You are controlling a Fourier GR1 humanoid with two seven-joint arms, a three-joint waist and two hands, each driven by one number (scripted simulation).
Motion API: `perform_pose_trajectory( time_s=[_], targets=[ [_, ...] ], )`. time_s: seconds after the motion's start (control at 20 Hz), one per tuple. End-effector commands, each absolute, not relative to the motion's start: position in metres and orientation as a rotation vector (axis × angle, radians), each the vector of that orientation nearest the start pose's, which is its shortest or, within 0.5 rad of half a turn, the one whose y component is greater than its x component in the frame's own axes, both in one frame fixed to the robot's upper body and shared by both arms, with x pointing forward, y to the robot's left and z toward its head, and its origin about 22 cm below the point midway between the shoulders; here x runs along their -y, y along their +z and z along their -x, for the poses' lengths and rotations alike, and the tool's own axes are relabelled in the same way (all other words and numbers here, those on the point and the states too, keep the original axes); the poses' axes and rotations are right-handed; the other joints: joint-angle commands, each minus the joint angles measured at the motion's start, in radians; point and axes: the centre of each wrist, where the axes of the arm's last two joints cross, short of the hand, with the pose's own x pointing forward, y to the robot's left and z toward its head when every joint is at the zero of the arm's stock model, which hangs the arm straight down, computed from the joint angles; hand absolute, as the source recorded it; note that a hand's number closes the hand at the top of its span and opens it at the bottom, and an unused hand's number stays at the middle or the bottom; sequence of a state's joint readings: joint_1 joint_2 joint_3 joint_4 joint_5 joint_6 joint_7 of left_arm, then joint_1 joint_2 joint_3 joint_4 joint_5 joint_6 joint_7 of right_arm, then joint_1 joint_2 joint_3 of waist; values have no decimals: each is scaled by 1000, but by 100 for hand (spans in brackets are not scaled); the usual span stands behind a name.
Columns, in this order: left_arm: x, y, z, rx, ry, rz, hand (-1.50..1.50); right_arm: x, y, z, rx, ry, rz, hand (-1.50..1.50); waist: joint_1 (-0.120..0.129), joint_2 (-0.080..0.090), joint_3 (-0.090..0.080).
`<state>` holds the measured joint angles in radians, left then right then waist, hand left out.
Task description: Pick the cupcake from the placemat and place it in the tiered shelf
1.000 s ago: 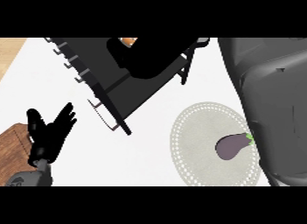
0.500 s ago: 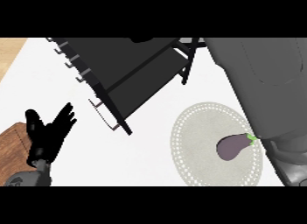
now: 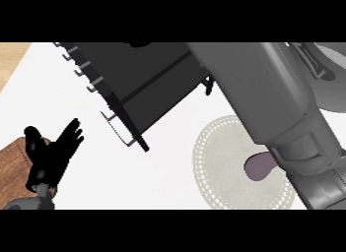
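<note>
Filling the view from twelve to four o'clock, the grey right forearm (image 3: 277, 98) hides its own hand and any cupcake, above the dark shelf (image 3: 143, 78), the round placemat (image 3: 219, 162), the left hand (image 3: 51, 152) with fingers spread, and a purple eggplant (image 3: 259, 165).

The left robot hand (image 3: 53, 150) rests open, fingers up, while the right forearm (image 3: 277, 103) stretches far forward.
</note>
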<state>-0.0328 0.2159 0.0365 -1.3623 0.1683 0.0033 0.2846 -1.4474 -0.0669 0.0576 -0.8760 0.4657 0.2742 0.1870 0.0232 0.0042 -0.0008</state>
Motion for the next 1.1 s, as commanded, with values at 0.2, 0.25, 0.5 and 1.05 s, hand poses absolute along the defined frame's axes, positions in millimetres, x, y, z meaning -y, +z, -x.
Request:
perform_pose_trajectory(
  time_s=[0.2,0.25,0.5,1.05],
  targets=[
    [-283,-34,-249,1133,23,-88,0,29,292,-432,1977,1149,259,150,2,4,0],
    [-293,-25,-250,1120,16,-62,0,12,300,-425,1989,1133,227,150,3,2,0],
    [-297,-31,-249,1122,25,-86,0,6,298,-427,1967,1177,225,150,-1,1,0],
    [-278,-19,-259,1119,31,-96,0,31,310,-441,1901,877,87,-150,-10,-2,1]
  ],
)
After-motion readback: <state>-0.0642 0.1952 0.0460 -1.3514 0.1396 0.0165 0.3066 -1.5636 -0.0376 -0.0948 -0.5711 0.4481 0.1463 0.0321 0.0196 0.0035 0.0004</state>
